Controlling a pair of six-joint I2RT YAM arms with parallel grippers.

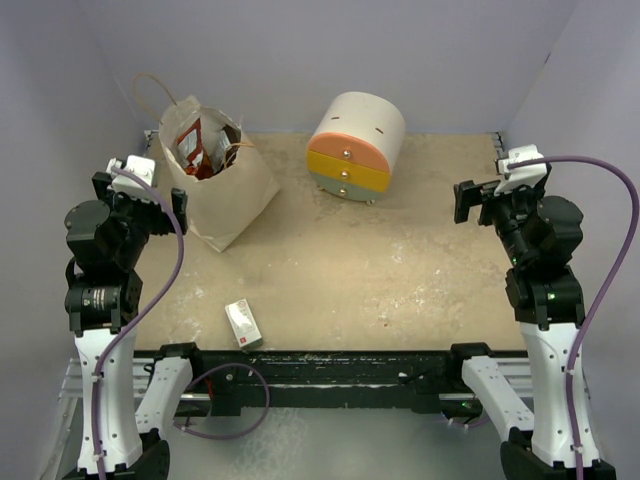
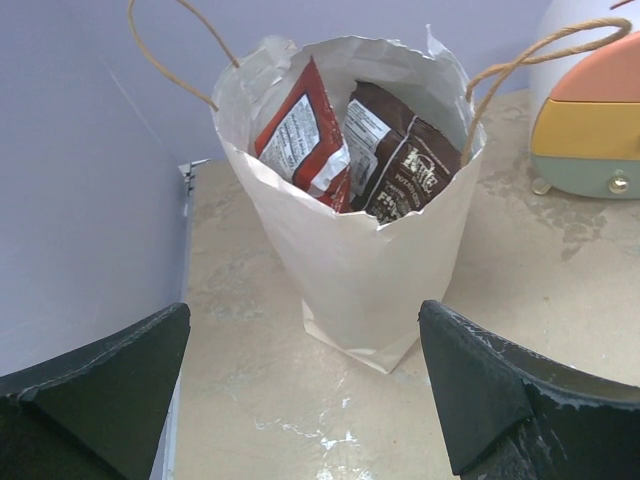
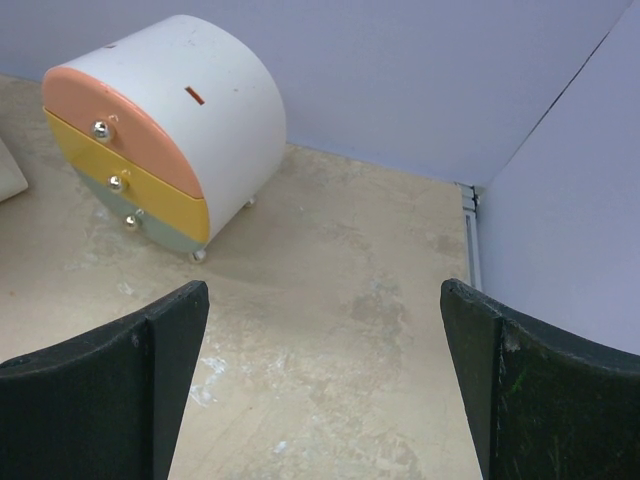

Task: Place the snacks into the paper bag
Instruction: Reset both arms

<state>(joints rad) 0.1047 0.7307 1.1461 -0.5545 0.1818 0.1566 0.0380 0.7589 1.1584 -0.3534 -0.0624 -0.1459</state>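
Note:
The cream paper bag stands upright at the back left of the table, its string handles looping up. Inside it are a red-brown snack packet and a dark brown chip bag, both poking up near the rim; they show in the top view as snacks. My left gripper is open and empty, just left of the bag and facing it in the left wrist view. My right gripper is open and empty at the right side, its wrist view showing bare table.
A round white drawer unit with orange, yellow and green drawers stands at the back centre, also in the right wrist view. A small white box with red marks lies near the front edge. Purple walls close in the back and sides.

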